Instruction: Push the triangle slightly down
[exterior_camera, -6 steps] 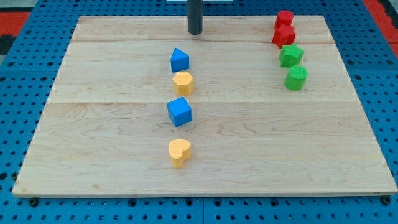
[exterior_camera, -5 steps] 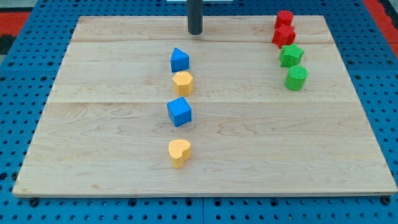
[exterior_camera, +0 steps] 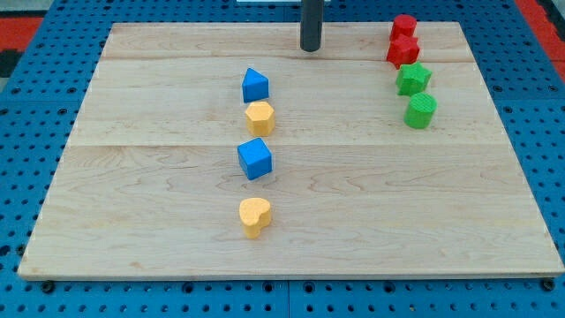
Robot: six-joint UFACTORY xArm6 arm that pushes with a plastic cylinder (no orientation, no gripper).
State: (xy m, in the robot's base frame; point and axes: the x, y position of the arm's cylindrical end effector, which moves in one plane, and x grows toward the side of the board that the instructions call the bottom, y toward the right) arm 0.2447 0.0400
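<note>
The blue triangle block [exterior_camera: 255, 85] sits left of the board's centre, towards the view's top. A yellow hexagon block [exterior_camera: 259, 117] lies just below it, almost touching. My tip [exterior_camera: 310, 49] rests on the board near the top edge, up and to the right of the triangle and well apart from it. A blue cube [exterior_camera: 255, 159] and a yellow heart block [exterior_camera: 254, 216] lie further down in the same column.
At the top right stand two red blocks [exterior_camera: 403, 26] [exterior_camera: 403, 49], one above the other, then a green star-like block [exterior_camera: 413, 79] and a green round block [exterior_camera: 420, 111]. The wooden board [exterior_camera: 132, 177] lies on a blue pegboard.
My tip has slid to the view's right along the top of the board. No block has moved.
</note>
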